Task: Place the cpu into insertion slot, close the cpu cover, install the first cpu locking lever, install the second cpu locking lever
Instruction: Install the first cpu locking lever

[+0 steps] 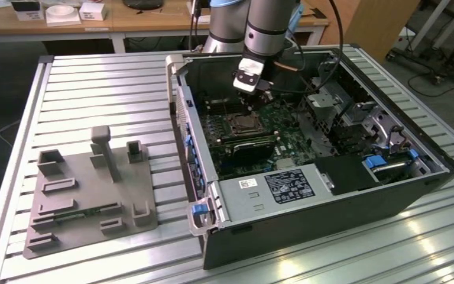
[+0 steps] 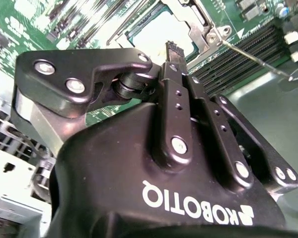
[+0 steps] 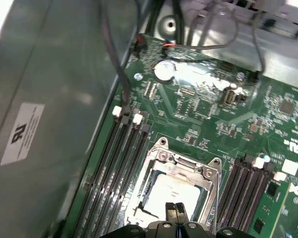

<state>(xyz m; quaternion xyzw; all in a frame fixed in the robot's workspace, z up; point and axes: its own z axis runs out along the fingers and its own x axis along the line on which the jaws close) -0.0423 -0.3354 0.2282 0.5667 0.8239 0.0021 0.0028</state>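
The cpu point(image 3: 173, 192), pale and silvery, lies in the insertion slot point(image 1: 243, 123) on the green board inside the open computer case. The silvery cpu cover point(image 3: 187, 167) lies down flat around it, and the chip's face shows through its window. My gripper point(image 3: 175, 211) hangs just above the socket, fingers pressed together and holding nothing. In the second wrist view the gripper point(image 2: 173, 49) points at the cpu point(image 2: 156, 30). A thin metal locking lever point(image 2: 256, 60) sticks out free beside the socket, over the memory slots.
Long memory slots point(image 3: 116, 163) flank the socket on both sides. The grey case wall point(image 3: 49, 99) rises close by, and cables point(image 3: 188, 44) run along the board's far edge. A grey labelled box point(image 1: 288, 184) fills the case front. A grey fixture point(image 1: 89, 189) sits outside on the table.
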